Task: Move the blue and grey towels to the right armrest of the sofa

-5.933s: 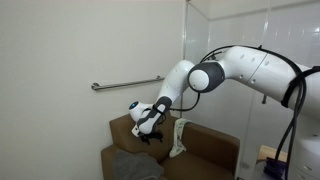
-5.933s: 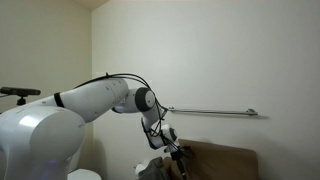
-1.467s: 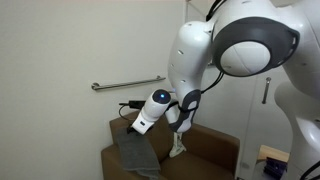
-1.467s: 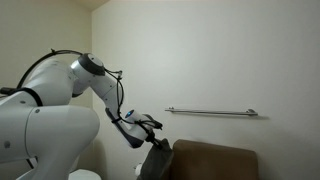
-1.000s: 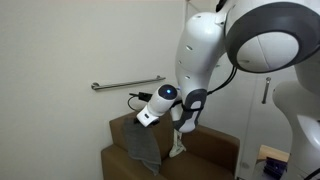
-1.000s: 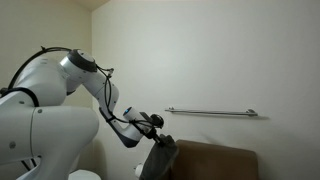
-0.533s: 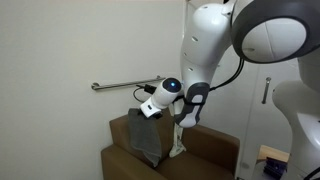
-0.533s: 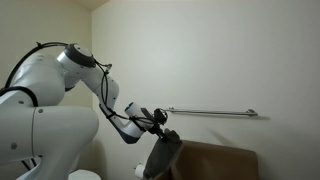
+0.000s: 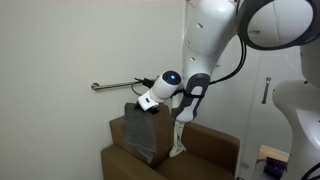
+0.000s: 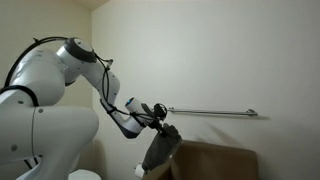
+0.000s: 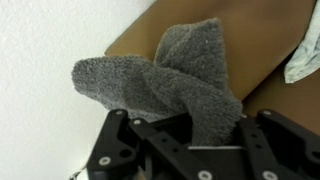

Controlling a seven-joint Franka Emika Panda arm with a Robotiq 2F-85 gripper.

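1. The white wall (image 9: 60, 50) takes up most of what I can see behind everything in both exterior views.
2. The robot arm (image 9: 215, 40) is next in bulk, a fat white limb with dark joints. It bends down from above toward the sofa, and in an exterior view (image 10: 40, 120) it reaches across from the near side.
3. The sofa (image 9: 210, 150) is brown and boxy and sits low against the wall. In an exterior view (image 10: 220, 160) only its top edge shows. The wrist view shows a slab of its brown upholstery (image 11: 270, 40).
4. The rail (image 9: 115, 85) is a thin metal bar fixed level on the wall above the sofa, also seen in an exterior view (image 10: 215, 112).
5. The grey towel (image 9: 140, 138) hangs from the tool by its top edge, drooping in a loose sheet in front of the sofa's back. In an exterior view (image 10: 158, 150) it dangles clear of the wall. I cannot tell whether its lower edge touches the sofa. In the wrist view (image 11: 190, 70) it bunches up in a fuzzy fold.
6. The cream cloth (image 9: 178, 140) drapes down over the sofa just beside the hanging towel. A corner of it shows at the edge of the wrist view (image 11: 305, 55).
7. The tool (image 9: 141, 105) is pressed together, pinching the grey towel's top. It sits above the sofa in an exterior view (image 10: 160, 120), and the wrist view (image 11: 190, 128) shows the cloth squeezed between its black fingers.
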